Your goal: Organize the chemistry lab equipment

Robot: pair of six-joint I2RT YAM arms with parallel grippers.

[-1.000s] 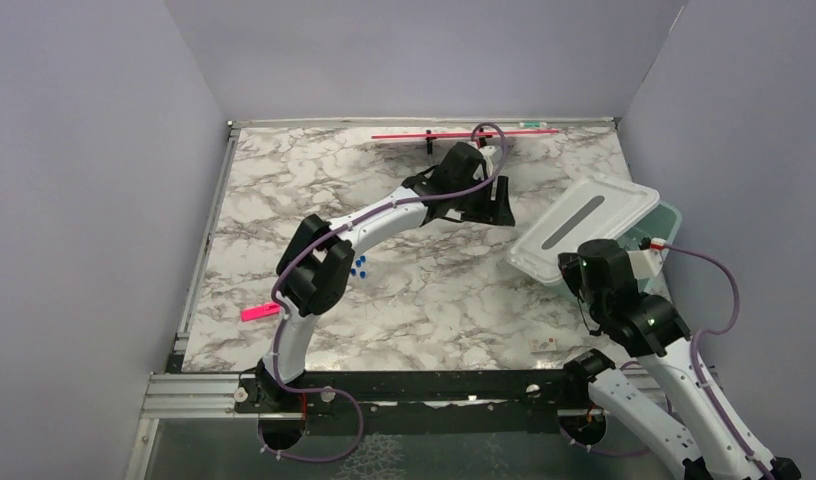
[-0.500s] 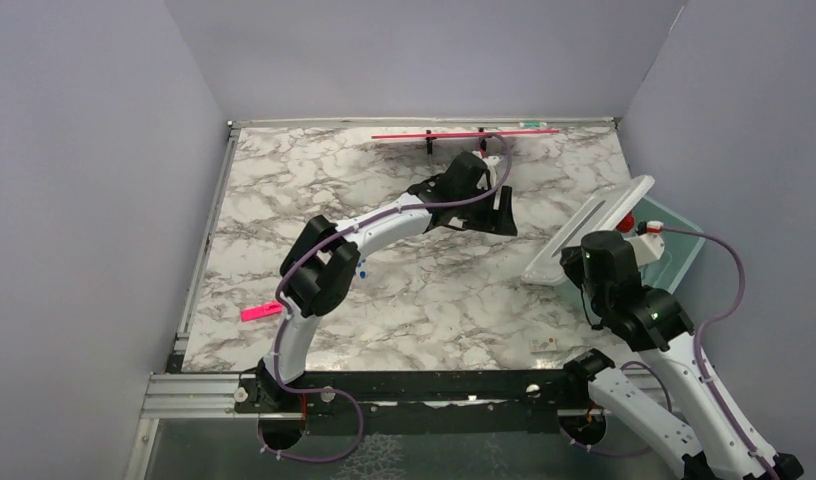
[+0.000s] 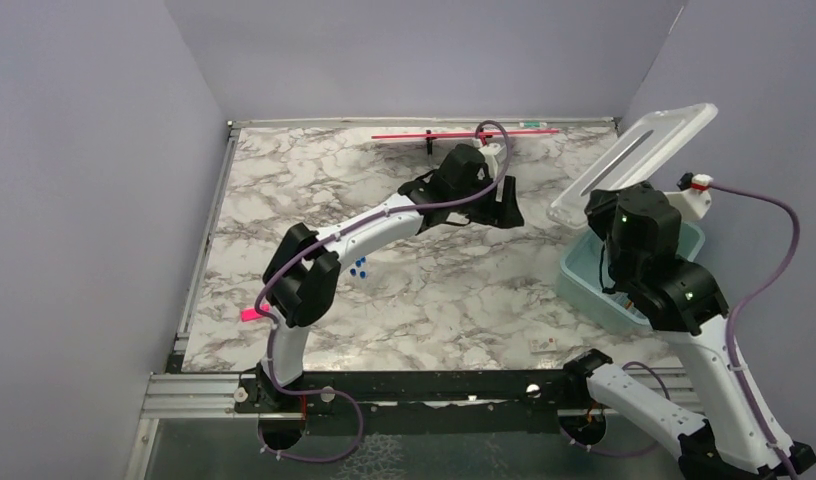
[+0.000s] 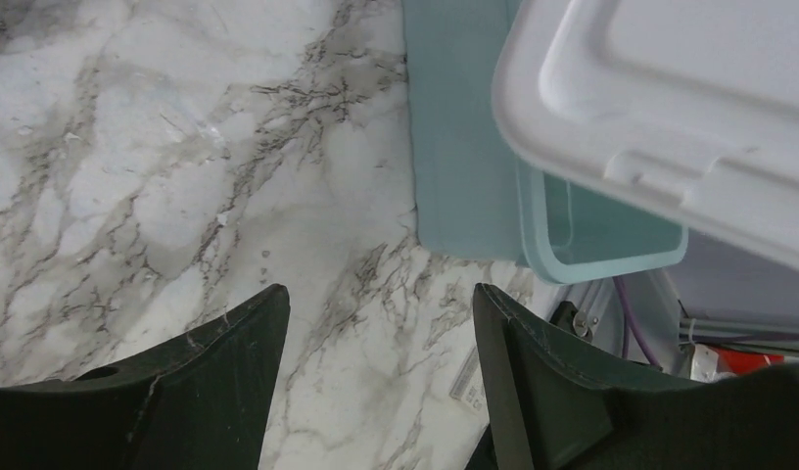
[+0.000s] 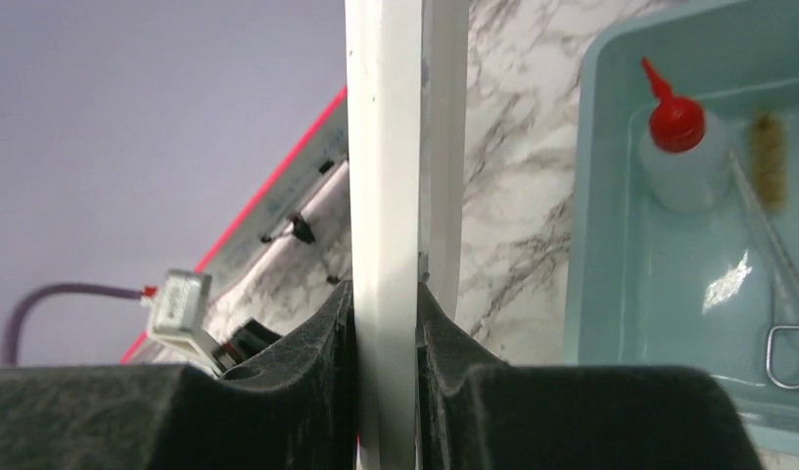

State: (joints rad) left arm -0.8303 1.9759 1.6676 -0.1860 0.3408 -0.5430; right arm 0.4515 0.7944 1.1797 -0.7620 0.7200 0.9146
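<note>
The right gripper [image 5: 386, 299] is clamped on the flat white plastic lid [image 5: 381, 147], holding it tilted up above the open teal plastic bin [image 5: 584, 215]. In the bin lie the small clear squeeze bottle with red nozzle [image 5: 681, 162], the bristly tan brush [image 5: 768, 162] and the metal scissor-like forceps [image 5: 779, 284]. The left gripper [image 4: 379, 294] hangs over the marble table [image 4: 131, 176] just beside the bin — jaws apart, empty. The blue-capped clear tubes [image 3: 359, 268] lie on the table — well apart from the bin.

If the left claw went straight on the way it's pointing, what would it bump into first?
The left claw would probably meet the bare marble table first, just beside the teal bin, though depth is unclear.
</note>
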